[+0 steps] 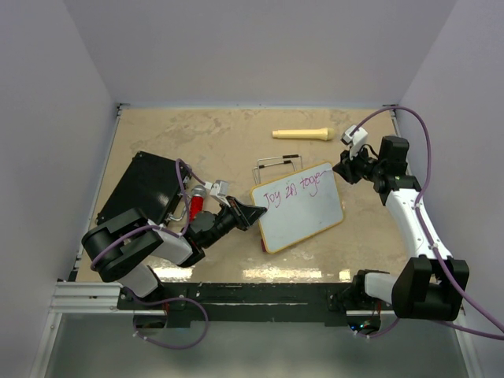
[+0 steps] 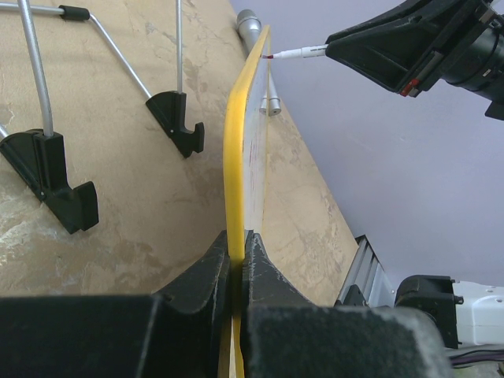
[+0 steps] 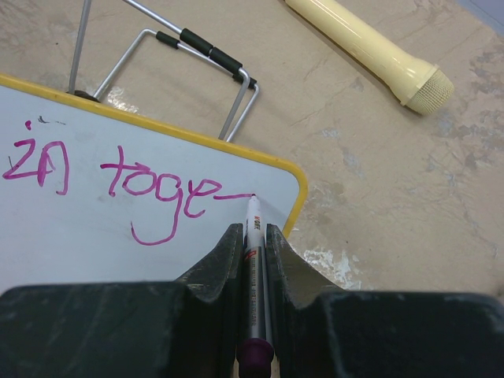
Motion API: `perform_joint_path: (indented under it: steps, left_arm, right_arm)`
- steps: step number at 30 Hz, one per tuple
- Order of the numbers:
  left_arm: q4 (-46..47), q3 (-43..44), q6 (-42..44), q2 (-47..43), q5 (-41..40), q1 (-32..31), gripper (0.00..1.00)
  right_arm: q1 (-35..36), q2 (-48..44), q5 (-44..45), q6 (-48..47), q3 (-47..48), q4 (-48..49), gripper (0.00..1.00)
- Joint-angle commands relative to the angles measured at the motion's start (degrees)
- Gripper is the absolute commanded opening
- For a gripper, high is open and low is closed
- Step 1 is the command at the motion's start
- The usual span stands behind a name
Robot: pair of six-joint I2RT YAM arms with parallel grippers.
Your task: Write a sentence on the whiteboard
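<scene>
The whiteboard (image 1: 303, 216) lies tilted in the middle of the table, white with a yellow rim. My left gripper (image 1: 253, 213) is shut on its left edge; the left wrist view shows the yellow rim (image 2: 234, 157) pinched between the jaws of the left gripper (image 2: 236, 244). The sentence (image 1: 295, 187) reads "Joy in toge" in pink. My right gripper (image 3: 253, 230) is shut on a marker (image 3: 253, 244), whose tip touches the whiteboard (image 3: 79, 236) at the end of a dash after "toge" (image 3: 157, 189). From the left wrist, the marker (image 2: 295, 53) meets the board's far end.
A cream cylinder (image 1: 301, 133) lies at the back of the table. A wire stand (image 1: 277, 164) with black feet sits just behind the board. A black flat case (image 1: 142, 189) lies at the left. Walls close three sides.
</scene>
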Motion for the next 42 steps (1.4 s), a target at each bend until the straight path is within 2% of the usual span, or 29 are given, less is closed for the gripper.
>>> perform_joint_path:
  steps: [1, 33, 42]
  left_arm:
    - [0.2, -0.6, 4.8, 0.5, 1.7, -0.4, 0.00]
    - [0.5, -0.8, 4.5, 0.6, 1.5, -0.3, 0.00]
    - [0.6, -0.9, 4.5, 0.5, 1.6, -0.3, 0.00]
  right_arm:
    - [0.2, -1.2, -0.6, 0.2, -0.1, 2.1, 0.00]
    - [0.1, -3.8, -2.3, 0.7, -0.6, 2.4, 0.00]
    - [0.3, -1.5, -3.1, 0.8, 0.0, 2.5, 0.00]
